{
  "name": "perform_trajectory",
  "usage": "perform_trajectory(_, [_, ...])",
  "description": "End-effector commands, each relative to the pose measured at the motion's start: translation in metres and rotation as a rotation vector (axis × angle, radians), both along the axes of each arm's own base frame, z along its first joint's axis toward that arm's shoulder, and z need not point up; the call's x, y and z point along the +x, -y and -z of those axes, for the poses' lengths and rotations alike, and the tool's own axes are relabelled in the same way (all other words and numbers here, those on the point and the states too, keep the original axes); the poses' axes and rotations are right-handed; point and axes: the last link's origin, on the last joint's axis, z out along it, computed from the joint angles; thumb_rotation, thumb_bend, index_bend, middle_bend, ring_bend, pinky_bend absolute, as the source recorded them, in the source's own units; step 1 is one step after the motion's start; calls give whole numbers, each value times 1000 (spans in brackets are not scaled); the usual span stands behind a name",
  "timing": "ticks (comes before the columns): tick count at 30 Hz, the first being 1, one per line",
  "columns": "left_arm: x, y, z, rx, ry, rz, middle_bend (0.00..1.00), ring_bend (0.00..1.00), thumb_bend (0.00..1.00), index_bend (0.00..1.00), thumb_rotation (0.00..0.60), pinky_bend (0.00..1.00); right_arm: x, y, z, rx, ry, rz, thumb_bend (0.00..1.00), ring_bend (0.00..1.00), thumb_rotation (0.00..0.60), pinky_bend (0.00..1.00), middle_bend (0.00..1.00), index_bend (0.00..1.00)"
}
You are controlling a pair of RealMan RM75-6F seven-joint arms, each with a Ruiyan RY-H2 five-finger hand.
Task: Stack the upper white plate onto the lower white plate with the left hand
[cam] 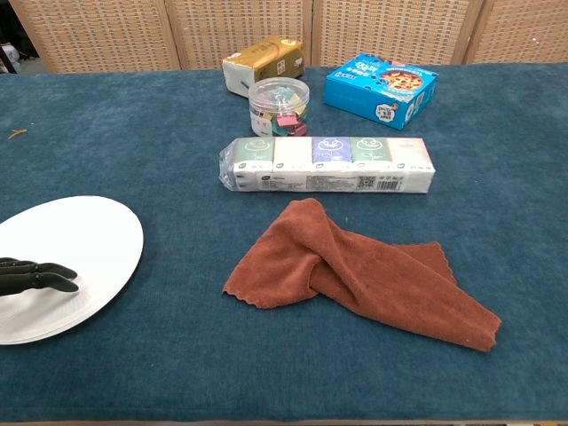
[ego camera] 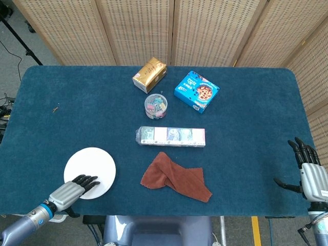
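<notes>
Lab-like setup, blue-clothed table (ego camera: pixel 246 118), wicker screens (ego camera: pixel 205 31), tripod leg (ego camera: pixel 13 28)

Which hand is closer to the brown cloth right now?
Left. The left hand rests on the white plates, left of the brown cloth. The right hand hangs open off the table's right edge, farther from the cloth.

No wording is clear enough to read. The blue cookie box (cam: pixel 381 89), the gold box (cam: pixel 263 60) and the tissue pack (cam: pixel 327 164) carry print too small to make out.
</notes>
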Motion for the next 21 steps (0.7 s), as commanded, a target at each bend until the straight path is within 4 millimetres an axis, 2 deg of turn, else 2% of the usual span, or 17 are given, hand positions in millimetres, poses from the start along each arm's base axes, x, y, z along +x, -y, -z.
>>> perform_trajectory(1, [0,2,-2,0,6,-1,0,0,54,0,600,0,0,0,0,0,0,0,0,0,600,0,0,0])
perform_trajectory(7, [0,6,-12,20,29,-1,0,0,54,0,600,0,0,0,0,1,0,-2,0,0,600,0,0,0])
perform_trajectory(14, [2,3,-37,129,88,19,0,0,52,0,600,0,1,0,1,2,-3,-3,0,0,600,0,0,0])
perform_trajectory(21, [-9,-6,-79,449,82,16,0,0,48,0,600,0,2,-1,1,0,-4,-7,0,0,600,0,0,0])
